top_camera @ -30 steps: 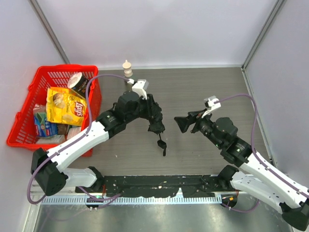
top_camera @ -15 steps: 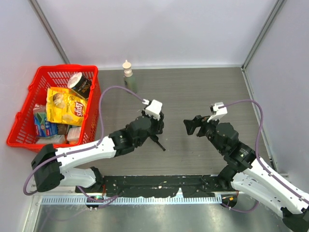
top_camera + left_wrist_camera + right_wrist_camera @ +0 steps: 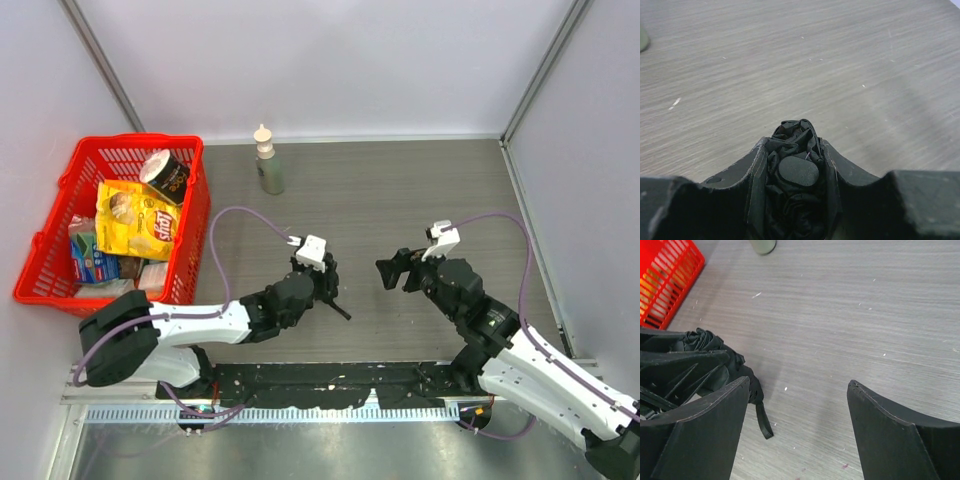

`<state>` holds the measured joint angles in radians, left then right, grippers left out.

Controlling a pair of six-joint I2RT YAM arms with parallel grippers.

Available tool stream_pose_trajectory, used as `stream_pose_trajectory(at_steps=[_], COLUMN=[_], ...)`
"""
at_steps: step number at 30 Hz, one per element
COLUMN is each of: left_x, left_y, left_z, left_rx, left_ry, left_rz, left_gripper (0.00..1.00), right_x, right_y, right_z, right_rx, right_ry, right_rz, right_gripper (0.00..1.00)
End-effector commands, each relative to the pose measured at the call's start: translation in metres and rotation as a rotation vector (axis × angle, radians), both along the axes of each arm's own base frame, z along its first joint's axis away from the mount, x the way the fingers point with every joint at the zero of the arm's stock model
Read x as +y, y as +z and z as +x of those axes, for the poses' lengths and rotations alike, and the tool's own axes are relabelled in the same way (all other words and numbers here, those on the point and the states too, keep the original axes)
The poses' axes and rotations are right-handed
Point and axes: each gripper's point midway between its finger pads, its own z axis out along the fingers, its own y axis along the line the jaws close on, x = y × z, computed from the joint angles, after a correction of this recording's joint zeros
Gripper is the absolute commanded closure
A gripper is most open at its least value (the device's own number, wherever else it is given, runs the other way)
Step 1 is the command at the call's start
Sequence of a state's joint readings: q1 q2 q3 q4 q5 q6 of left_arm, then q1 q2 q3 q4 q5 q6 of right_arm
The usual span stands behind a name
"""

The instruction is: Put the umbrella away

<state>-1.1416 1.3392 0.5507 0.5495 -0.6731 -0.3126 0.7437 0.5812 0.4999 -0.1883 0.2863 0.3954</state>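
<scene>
The umbrella is a bunch of crumpled black fabric with an oval black cap, wedged between the fingers of my left gripper, which is shut on it. In the top view the left gripper sits low over the near-middle of the table, and a thin black end of the umbrella sticks out to its right. My right gripper stands open a short way to the right, apart from it. In the right wrist view the right gripper is open over bare table, with the umbrella and its strap at the left.
A red basket filled with snack packs and a can stands at the left edge; its corner shows in the right wrist view. A small pale bottle stands at the back of the grey table. Walls enclose the sides.
My left arm has drawn back toward the near edge and come lower, carrying the umbrella with it. The right gripper shifted slightly and stays open.
</scene>
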Motion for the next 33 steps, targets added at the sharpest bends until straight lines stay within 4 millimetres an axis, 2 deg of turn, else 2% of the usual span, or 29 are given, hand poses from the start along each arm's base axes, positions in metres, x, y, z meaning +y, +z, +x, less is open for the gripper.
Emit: stream_pose_trajectory(at_steps=[1, 3, 6, 7, 8, 9, 11, 12, 13, 14, 16, 18, 20, 21, 24, 28, 33], left_x=[-0.022, -0.034, -0.042, -0.044, -0.041, -0.039, -0.03, -0.027, -0.023, -0.02, -0.017, -0.012, -0.009, -0.007, -0.004, -0.007, -0.013], left_y=[0.024, 0.053, 0.093, 0.105, 0.119, 0.131, 0.158, 0.168, 0.181, 0.192, 0.208, 0.22, 0.231, 0.236, 0.245, 0.246, 0.244], left_z=[-0.014, -0.025, -0.04, -0.052, -0.057, -0.067, -0.081, -0.096, -0.101, -0.114, -0.129, -0.144, -0.155, -0.16, -0.17, -0.171, -0.167], left_rx=[0.057, 0.083, 0.111, 0.122, 0.114, 0.114, 0.086, 0.08, 0.055, 0.043, 0.029, 0.013, 0.004, 0.0, 0.006, 0.019, 0.033], left_ry=[-0.136, -0.28, -0.481, -0.581, -0.634, -0.713, -0.84, -0.935, -0.972, -1.042, -1.118, -1.196, -1.264, -1.296, -1.366, -1.386, -1.406], left_rz=[-0.086, -0.179, -0.297, -0.326, -0.365, -0.403, -0.483, -0.508, -0.544, -0.571, -0.615, -0.65, -0.676, -0.686, -0.698, -0.7, -0.689], left_gripper=[1.0, 1.0, 1.0, 1.0, 1.0, 1.0, 1.0, 1.0, 1.0, 1.0, 1.0, 1.0, 1.0, 1.0, 1.0, 1.0, 1.0], right_x=[0.018, 0.032, 0.066, 0.083, 0.091, 0.103, 0.112, 0.114, 0.115, 0.116, 0.118, 0.119, 0.12, 0.119, 0.115, 0.117, 0.125], right_y=[-0.007, -0.012, -0.012, 0.0, 0.003, 0.018, 0.03, 0.033, 0.039, 0.044, 0.056, 0.066, 0.074, 0.068, 0.078, 0.101, 0.109], right_z=[-0.004, -0.012, -0.04, -0.059, -0.066, -0.085, -0.105, -0.111, -0.117, -0.12, -0.128, -0.13, -0.123, -0.122, -0.115, -0.135, -0.144], right_rx=[0.007, 0.034, 0.086, 0.084, 0.092, 0.083, 0.091, 0.106, 0.087, 0.098, 0.078, 0.048, 0.021, 0.06, 0.016, -0.006, 0.029], right_ry=[0.098, 0.194, 0.434, 0.577, 0.639, 0.763, 0.894, 0.927, 0.969, 0.979, 1.025, 1.048, 1.034, 1.018, 0.973, 1.078, 1.126], right_rz=[-0.004, -0.014, 0.041, 0.104, 0.126, 0.193, 0.262, 0.288, 0.31, 0.337, 0.384, 0.404, 0.361, 0.336, 0.298, 0.393, 0.457], right_gripper=[0.17, 0.17, 0.17, 0.18, 0.18, 0.18, 0.18, 0.18, 0.18, 0.18, 0.18, 0.17, 0.17, 0.17, 0.17, 0.18, 0.21])
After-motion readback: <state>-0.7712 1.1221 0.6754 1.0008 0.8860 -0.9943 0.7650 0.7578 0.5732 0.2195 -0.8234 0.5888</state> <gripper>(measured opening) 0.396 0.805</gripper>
